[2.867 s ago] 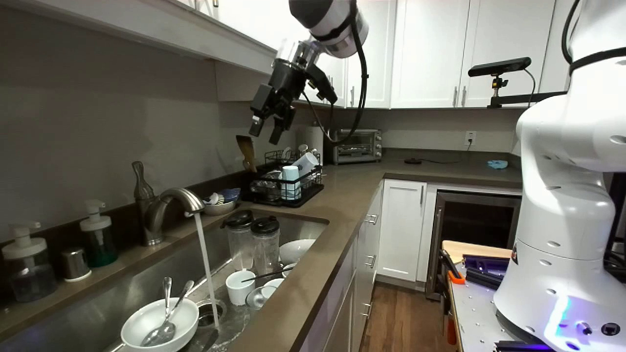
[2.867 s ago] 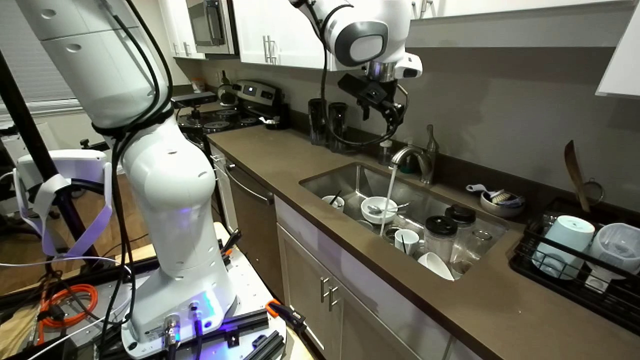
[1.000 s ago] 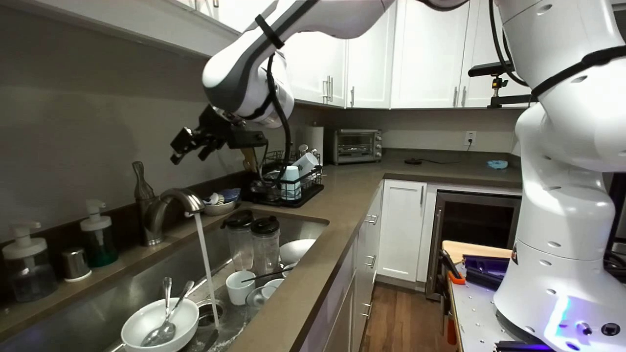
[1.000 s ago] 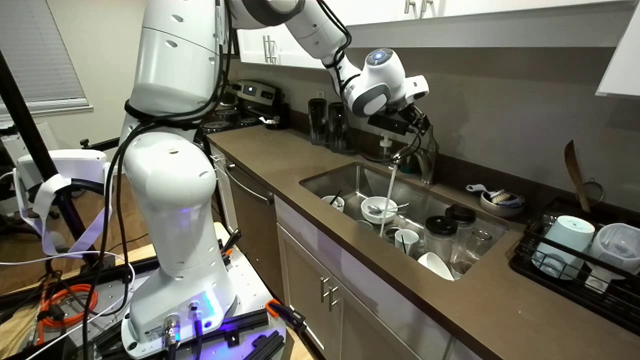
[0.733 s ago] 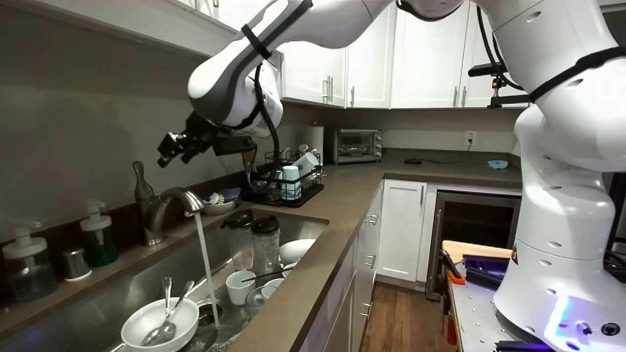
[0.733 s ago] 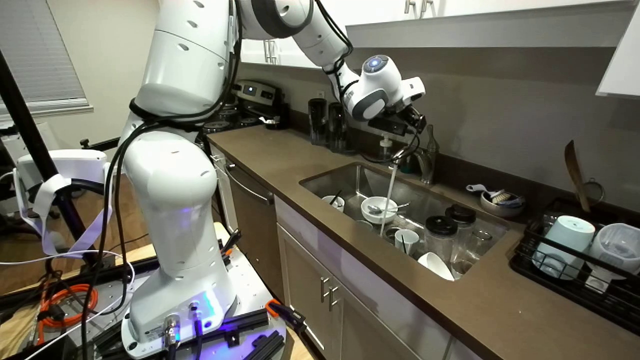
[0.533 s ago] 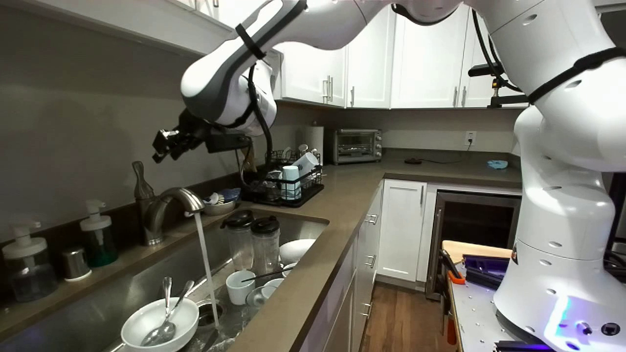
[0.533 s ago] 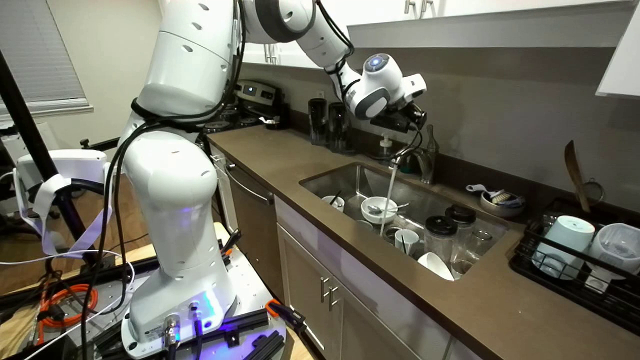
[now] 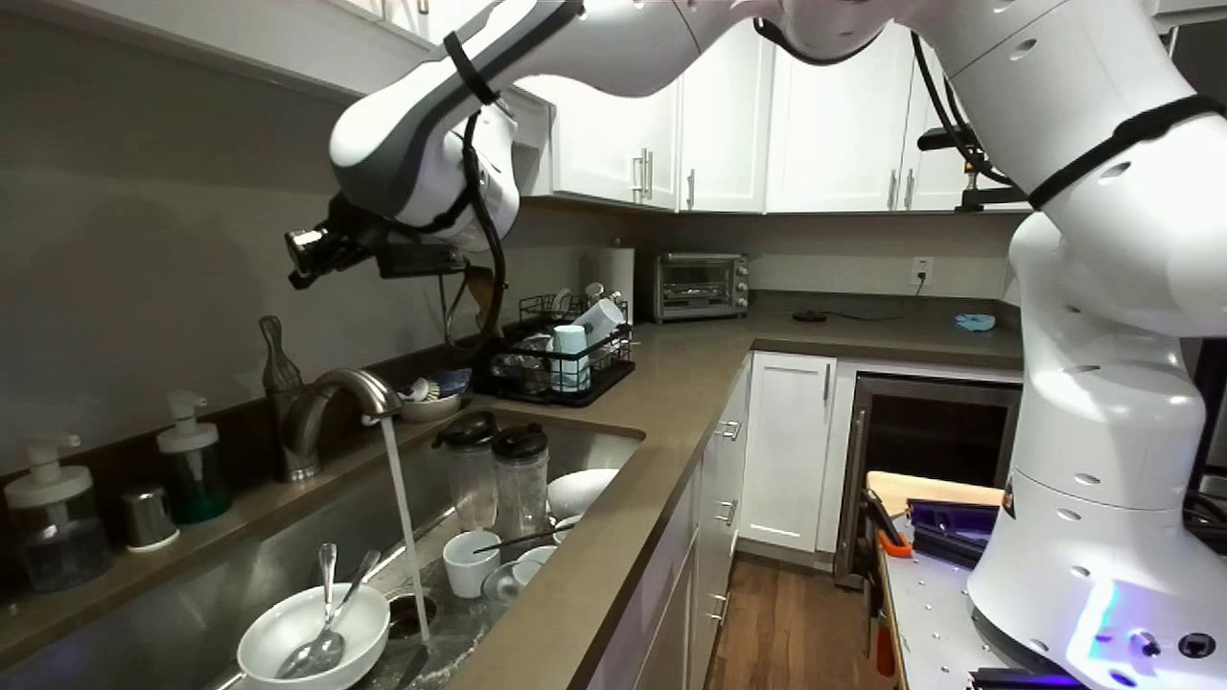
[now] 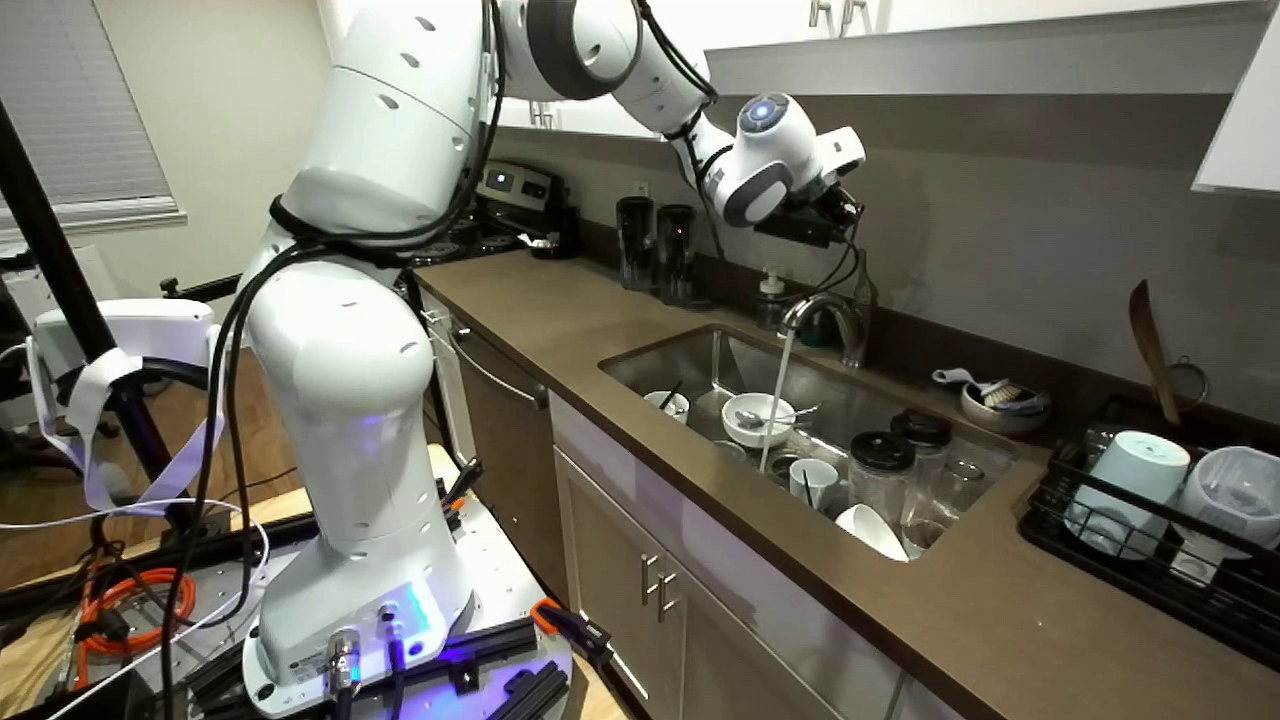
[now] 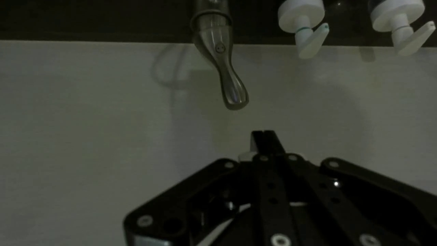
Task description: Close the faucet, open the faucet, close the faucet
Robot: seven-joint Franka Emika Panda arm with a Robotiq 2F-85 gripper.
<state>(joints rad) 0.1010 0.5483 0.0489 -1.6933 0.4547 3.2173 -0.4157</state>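
Water pours from the spout of the chrome faucet [image 9: 350, 383] into the sink; the faucet also shows in an exterior view [image 10: 845, 318]. Its slim lever [image 9: 276, 355] stands upright at the back, against the wall side. In the wrist view, where the picture appears upside down, the lever [image 11: 232, 83] points down toward my gripper [image 11: 263, 132]. The fingertips meet with nothing between them, and wall shows between them and the lever's end. From outside, my gripper [image 9: 299, 273] hangs above the lever, clear of it.
Soap dispensers [image 9: 192, 441] and a metal cup [image 9: 149, 517] line the back ledge. The sink holds a white bowl [image 9: 273, 623] with spoons, a mug [image 9: 470, 565] and lidded containers [image 9: 522, 470]. A dish rack [image 9: 613, 369] stands beyond, and cabinets [image 9: 613, 144] hang overhead.
Over three seconds my arm has swung from high above the counter to over the faucet. In the last second the jaws have shut, while the gripper moved slightly up and toward the wall. Water keeps running.
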